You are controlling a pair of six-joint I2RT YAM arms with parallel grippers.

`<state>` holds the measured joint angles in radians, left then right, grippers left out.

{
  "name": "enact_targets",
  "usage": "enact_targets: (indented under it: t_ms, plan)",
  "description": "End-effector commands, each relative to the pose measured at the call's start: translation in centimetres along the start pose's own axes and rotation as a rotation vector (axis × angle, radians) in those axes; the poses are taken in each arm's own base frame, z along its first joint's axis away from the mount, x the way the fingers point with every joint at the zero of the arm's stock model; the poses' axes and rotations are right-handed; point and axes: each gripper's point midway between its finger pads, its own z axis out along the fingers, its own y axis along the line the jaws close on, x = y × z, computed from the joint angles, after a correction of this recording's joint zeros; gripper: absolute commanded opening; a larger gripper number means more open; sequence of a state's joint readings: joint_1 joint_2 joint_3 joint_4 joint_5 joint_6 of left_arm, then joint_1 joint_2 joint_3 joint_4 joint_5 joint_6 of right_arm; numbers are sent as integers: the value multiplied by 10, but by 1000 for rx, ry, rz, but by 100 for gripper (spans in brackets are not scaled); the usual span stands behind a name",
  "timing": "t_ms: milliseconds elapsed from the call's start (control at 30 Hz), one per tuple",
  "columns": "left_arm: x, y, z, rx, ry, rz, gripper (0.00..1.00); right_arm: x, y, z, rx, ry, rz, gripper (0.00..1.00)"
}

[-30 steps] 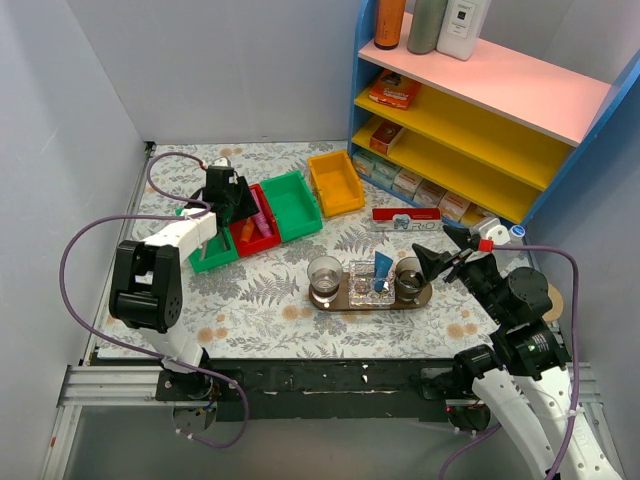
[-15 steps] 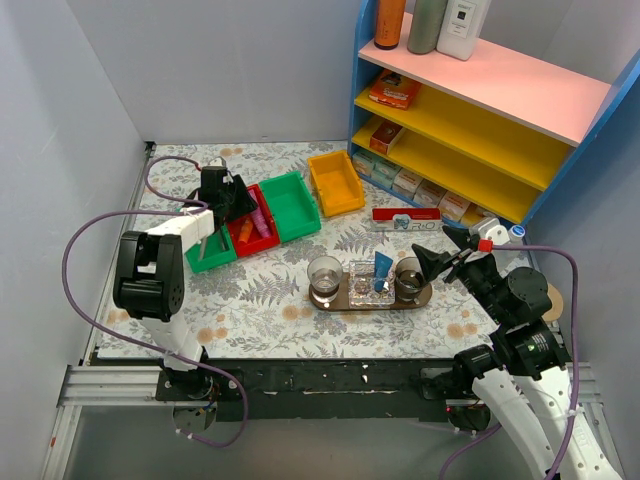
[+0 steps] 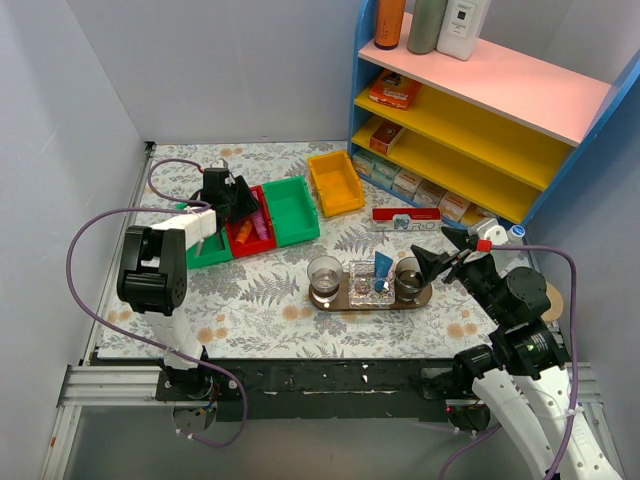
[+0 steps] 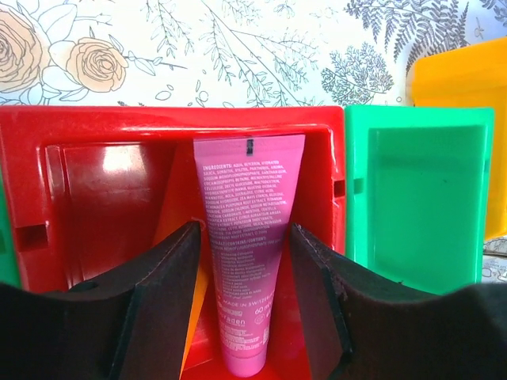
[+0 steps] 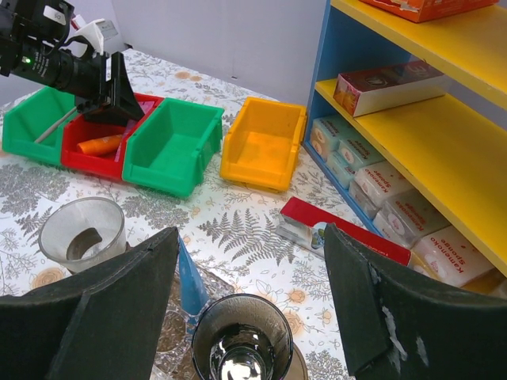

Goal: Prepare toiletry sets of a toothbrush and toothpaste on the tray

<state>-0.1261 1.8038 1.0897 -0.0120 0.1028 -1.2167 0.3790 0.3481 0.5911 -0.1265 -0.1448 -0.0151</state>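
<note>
- Floral-and-fern printed tabletop (image 3: 260, 300), closed in by pale grey walls; a blue shelf unit (image 3: 480, 110) with pink and yellow boards stands at the far right, holding small boxes, with bottles (image 3: 430, 22) on its top board.
- Row of plastic bins at far left: green bin (image 3: 212, 252), red bin (image 4: 103, 158), second green bin (image 4: 420, 198), yellow bin (image 3: 335, 182).
- Magenta-pink toothpaste (image 4: 252, 174): stands tilted in the red bin, printed side up, its wide crimped end raised towards the bin's far wall. An orange item (image 5: 101, 145) lies beside it in the same bin.
- Left gripper (image 4: 245, 231): lowered into the red bin, jaws parted, with one black finger (image 4: 162, 293) on each side of the pink tube. A thin gap shows on the left; the right side is too close to tell whether it touches. The tube rests in the bin.
- Tray (image 3: 345, 303): dark-brown oval board near the table's middle, well apart from the bins. It carries a glass cup (image 3: 325, 272) at the left end and another glass cup (image 3: 407, 276) at the right end.
- Blue toothpaste (image 3: 383, 266): stands tilted on the tray between the two cups.
- Red flat box (image 3: 405, 218): lies on the table between the tray and the shelf unit.
- Right gripper (image 5: 249, 237): hangs near the tray's right end, fingers spread wide, holding nothing.
</note>
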Motion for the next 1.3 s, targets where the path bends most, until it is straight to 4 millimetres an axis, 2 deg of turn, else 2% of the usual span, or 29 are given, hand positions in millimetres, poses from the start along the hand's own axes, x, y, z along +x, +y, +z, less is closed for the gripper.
enact_targets:
  t_ms: [0,267,400,433,533,667,767,800,900,1233,1267]
  plan:
    - [-1,-2,4,19,9,-7,48,-10,0,-1,0,-39,-7,81]
    - [6,3,3,11,22,-1,33,-9,-1,-1,3,-37,-7,81]
    - [2,1,0,12,9,2,26,-8,0,0,1,-36,-7,81]
    - [-1,-1,-2,16,2,3,21,-9,0,-1,1,-37,-7,81]
    - [-12,-9,-5,41,-38,7,19,-9,-1,-1,3,-39,-6,81]
    - [-28,-19,-17,66,-93,10,5,-8,-1,-1,4,-39,-7,81]
    - [-34,-23,-23,81,-121,14,3,-8,-1,-1,6,-37,-6,81]
    - [-40,-26,-28,89,-140,15,0,-7,-2,-1,9,-36,-7,81]
    - [-50,-34,-41,118,-188,21,0,-8,-1,-1,7,-39,-7,81]
    - [-62,-43,-73,163,-279,78,0,-8,-1,-1,4,-36,-5,81]
    - [-66,-47,-81,176,-301,93,0,-8,-1,0,6,-33,-5,81]
